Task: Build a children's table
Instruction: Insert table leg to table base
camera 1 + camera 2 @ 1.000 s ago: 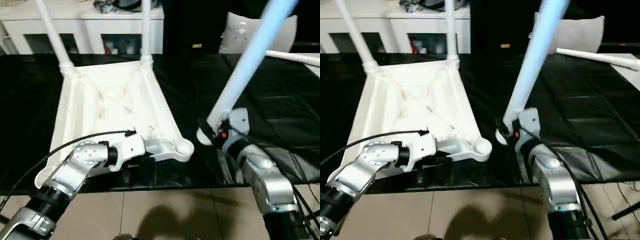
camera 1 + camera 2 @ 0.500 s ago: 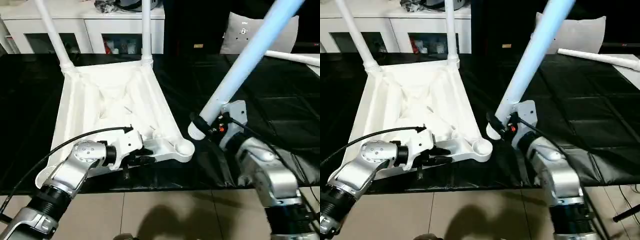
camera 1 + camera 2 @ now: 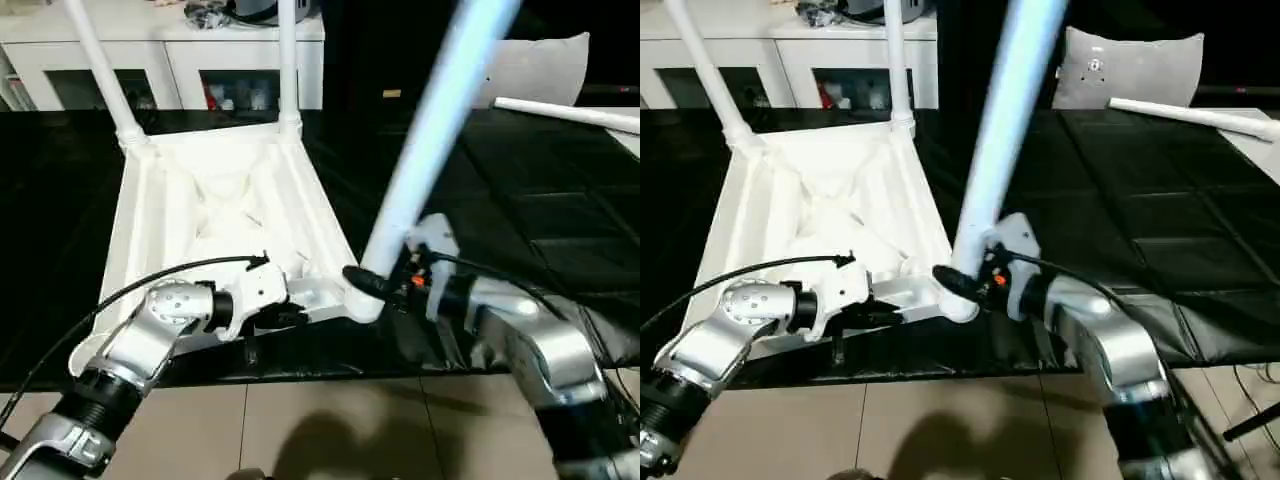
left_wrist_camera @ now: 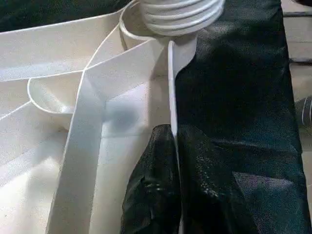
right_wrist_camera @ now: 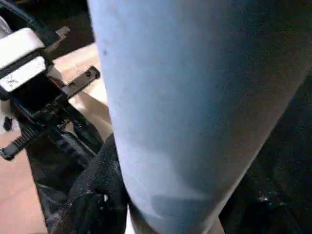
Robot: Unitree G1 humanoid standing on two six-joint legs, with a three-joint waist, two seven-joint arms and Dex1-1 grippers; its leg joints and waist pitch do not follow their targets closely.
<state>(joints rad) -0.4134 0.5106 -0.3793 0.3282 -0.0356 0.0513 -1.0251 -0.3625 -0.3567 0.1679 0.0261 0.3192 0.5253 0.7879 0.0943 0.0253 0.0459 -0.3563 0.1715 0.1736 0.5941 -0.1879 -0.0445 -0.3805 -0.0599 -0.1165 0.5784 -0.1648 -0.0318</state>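
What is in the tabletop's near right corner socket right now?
The threaded end of the leg held by the right tool sits at the mouth of the near right corner socket of the tabletop. The leg covers the socket's inside, so its depth cannot be told.

white ribbed tabletop, black work surface

Silver jointed forearms, black cable, white wrist housings.

Black-covered counter across the whole scene. At the far left, white shelving with dark clutter on top. At the far right, grey cushion. At the near edge, tan tiled floor.
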